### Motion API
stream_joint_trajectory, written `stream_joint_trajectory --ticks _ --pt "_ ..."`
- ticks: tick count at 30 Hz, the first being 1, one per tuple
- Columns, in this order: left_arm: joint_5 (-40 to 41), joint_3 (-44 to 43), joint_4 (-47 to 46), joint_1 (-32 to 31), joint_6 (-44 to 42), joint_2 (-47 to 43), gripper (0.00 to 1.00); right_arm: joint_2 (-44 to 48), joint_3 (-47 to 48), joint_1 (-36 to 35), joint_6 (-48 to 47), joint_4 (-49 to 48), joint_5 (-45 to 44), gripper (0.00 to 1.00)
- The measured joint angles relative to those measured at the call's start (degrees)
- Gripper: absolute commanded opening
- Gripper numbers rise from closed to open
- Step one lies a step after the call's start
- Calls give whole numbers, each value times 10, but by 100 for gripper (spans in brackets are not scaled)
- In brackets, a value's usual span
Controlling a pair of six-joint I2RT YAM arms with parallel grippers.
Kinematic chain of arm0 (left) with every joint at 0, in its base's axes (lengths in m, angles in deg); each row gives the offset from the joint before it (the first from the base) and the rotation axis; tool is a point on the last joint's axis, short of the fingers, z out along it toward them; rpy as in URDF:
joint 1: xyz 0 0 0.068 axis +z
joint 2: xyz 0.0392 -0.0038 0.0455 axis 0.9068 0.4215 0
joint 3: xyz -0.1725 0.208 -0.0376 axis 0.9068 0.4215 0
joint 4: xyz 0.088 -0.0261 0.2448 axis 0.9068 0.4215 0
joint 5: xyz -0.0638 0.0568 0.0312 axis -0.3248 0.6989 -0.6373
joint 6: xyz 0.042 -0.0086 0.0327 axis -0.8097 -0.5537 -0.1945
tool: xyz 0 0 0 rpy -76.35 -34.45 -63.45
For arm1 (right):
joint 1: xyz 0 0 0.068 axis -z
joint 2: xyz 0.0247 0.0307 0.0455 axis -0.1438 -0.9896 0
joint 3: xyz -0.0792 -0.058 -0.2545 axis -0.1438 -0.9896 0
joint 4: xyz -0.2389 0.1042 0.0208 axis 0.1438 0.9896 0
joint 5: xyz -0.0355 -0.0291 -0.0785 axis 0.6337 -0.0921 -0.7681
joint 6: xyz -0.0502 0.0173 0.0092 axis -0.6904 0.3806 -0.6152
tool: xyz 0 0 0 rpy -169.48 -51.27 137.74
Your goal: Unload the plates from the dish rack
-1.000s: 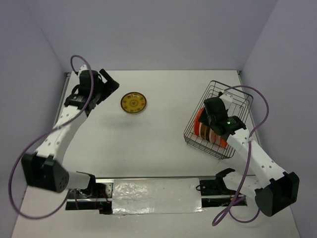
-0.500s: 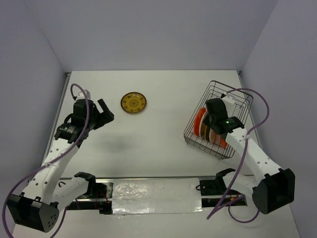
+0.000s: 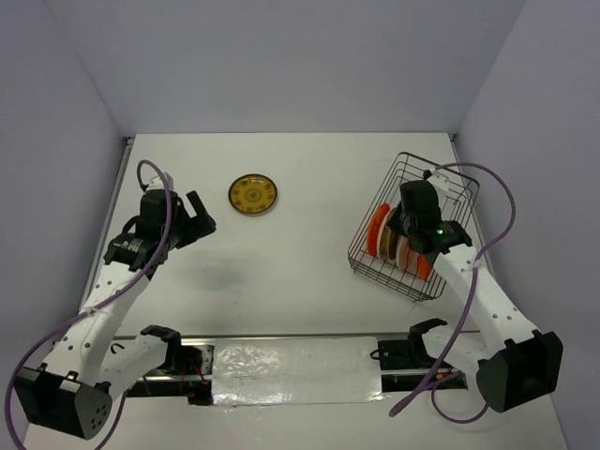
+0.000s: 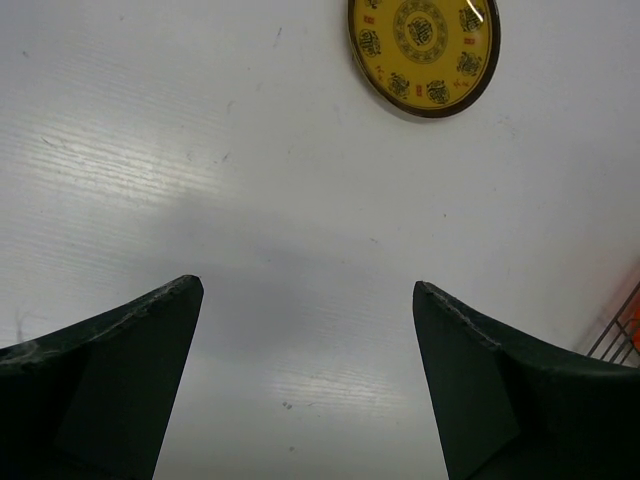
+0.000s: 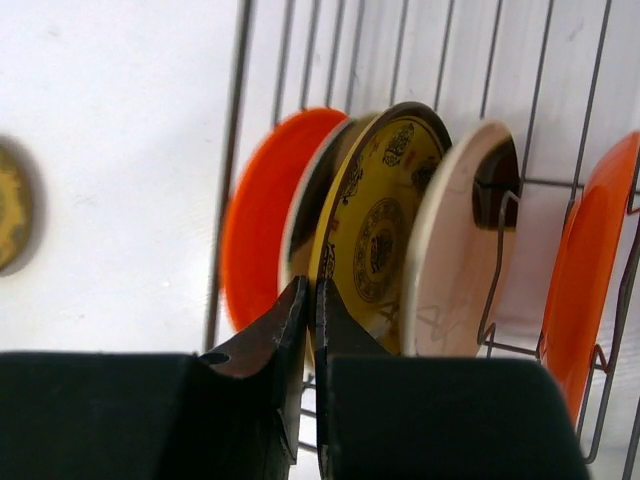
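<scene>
The right gripper [image 5: 311, 287] reaches into the dish rack [image 5: 225, 200] at the right of the frame, fingers squeezed on the rim of a yellow patterned plate [image 5: 375, 240], I think to lift it out. Close beside it stand orange plates [image 5: 258, 220] and a cream plate [image 5: 455, 250], and wires crowd around. The left gripper [image 4: 307, 283] hangs with fingers wide apart over the table [image 4: 150, 120], near a flat plate [image 4: 423, 50] at upper left.

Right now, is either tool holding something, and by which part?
The right tool pinches the yellow patterned plate by its near rim, inside the dish rack. The left tool is open and holds nothing.
</scene>
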Motion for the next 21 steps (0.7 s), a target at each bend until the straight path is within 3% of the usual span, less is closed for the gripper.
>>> stream_joint_trajectory --ticks 6,11,13,16,21 --pt "-5 -54 12 0 0 0 99 27 94 0 -36 32 32 0" --pt "-22 -118 16 0 3 5 100 42 198 -19 -115 58 118 0" --pt "-38 -145 16 0 6 15 100 38 230 -78 -154 67 133 0" --pt "-106 -186 -2 0 27 46 99 -12 289 -222 -224 90 134 0" --pt "-248 -203 -48 0 92 110 100 -158 377 -407 -343 126 63 0"
